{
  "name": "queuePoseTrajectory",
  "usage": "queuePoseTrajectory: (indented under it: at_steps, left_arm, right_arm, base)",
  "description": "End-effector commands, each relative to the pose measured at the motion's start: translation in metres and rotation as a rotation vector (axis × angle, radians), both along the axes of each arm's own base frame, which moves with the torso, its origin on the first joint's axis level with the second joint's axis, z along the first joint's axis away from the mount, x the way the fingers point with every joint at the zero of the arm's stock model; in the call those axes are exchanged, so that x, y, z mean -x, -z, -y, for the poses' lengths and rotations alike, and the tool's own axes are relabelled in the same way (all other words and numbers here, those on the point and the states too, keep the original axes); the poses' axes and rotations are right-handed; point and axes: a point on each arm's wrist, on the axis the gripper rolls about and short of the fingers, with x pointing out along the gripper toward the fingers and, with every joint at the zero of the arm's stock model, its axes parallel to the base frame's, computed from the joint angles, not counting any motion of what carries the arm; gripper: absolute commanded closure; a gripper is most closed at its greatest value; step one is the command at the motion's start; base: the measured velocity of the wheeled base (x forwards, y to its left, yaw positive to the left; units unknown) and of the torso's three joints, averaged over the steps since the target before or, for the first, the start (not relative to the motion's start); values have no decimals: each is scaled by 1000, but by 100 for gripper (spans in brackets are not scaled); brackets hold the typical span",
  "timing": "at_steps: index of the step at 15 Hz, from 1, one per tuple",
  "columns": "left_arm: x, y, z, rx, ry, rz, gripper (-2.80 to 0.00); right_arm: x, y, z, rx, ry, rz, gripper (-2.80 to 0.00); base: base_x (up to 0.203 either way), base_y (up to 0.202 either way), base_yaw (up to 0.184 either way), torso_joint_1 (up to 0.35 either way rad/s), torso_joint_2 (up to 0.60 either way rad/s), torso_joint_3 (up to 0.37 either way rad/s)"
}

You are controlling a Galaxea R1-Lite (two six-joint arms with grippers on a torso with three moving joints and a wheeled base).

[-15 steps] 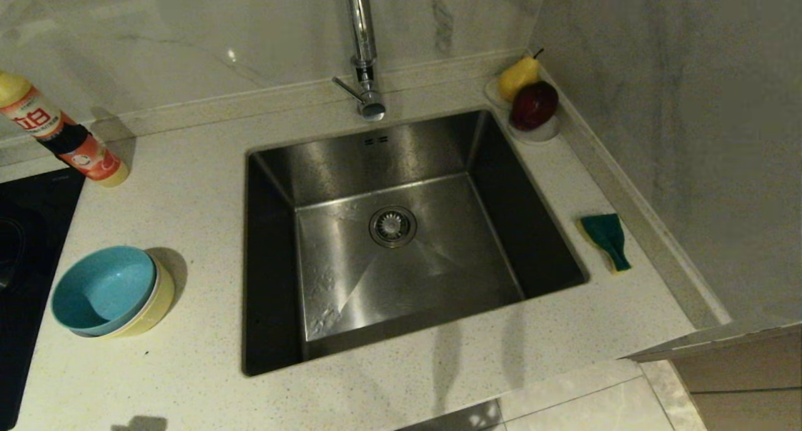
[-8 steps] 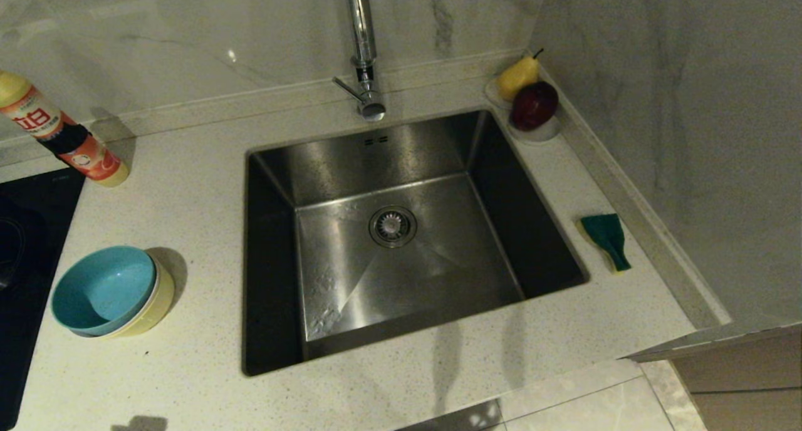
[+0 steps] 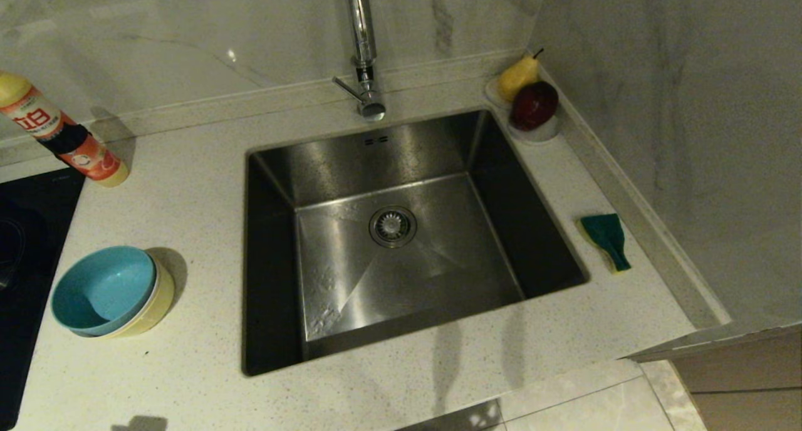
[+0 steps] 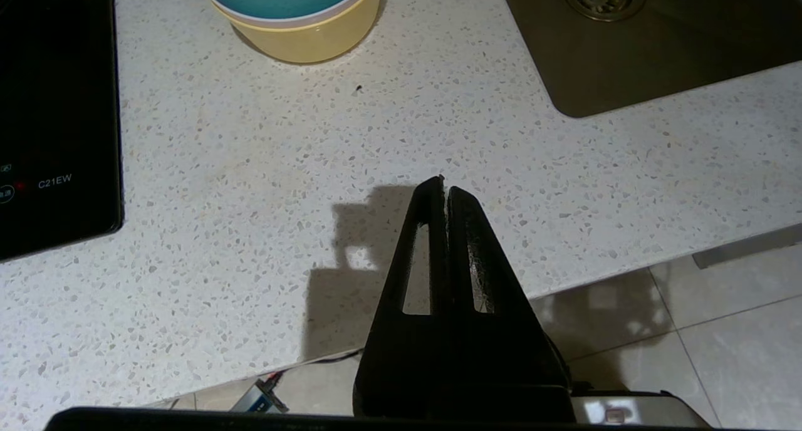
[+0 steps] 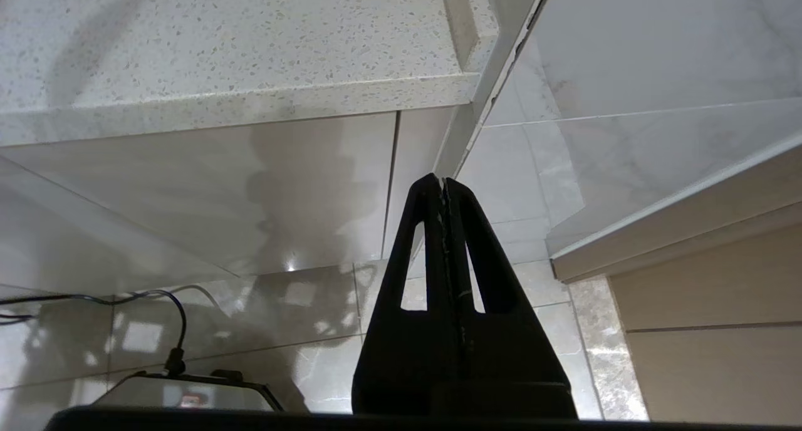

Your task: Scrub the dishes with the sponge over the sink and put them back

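Note:
The dishes are nested bowls on the counter left of the sink [image 3: 326,149]: a light blue bowl [image 3: 100,290] sits on top, a pale rim shows under it, and a yellow bowl [image 3: 153,306] is at the bottom. The same stack [image 4: 301,17] shows in the left wrist view. The sponge [image 3: 606,238], dark green face up with a yellow edge, lies on the counter right of the sink. My left gripper [image 4: 445,186] hangs shut and empty over the counter's front edge, short of the bowls. My right gripper [image 5: 442,183] is shut and empty, low in front of the cabinet.
A chrome tap [image 3: 363,49] stands behind the sink. A small white dish [image 3: 545,130] with a pear and a dark red fruit sits in the back right corner. A detergent bottle [image 3: 62,136] leans at the back left. A black hob [image 3: 25,243] borders the bowls on the left.

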Motion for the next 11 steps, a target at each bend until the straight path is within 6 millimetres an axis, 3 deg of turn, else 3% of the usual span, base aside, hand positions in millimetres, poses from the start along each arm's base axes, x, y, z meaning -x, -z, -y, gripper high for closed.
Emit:
queuePoseTrajectory:
  at_steps: [1, 11]
  left_arm:
    - [0, 0, 0, 0, 0, -3, 0]
    - [0, 0, 0, 0, 0, -5, 0]
  right_arm:
    - [0, 0, 0, -12, 2, 2, 0]
    - [0, -1, 0, -43, 5, 3, 0]
  base:
    - [0, 0, 0, 0, 0, 0]
    - [0, 0, 0, 0, 0, 0]
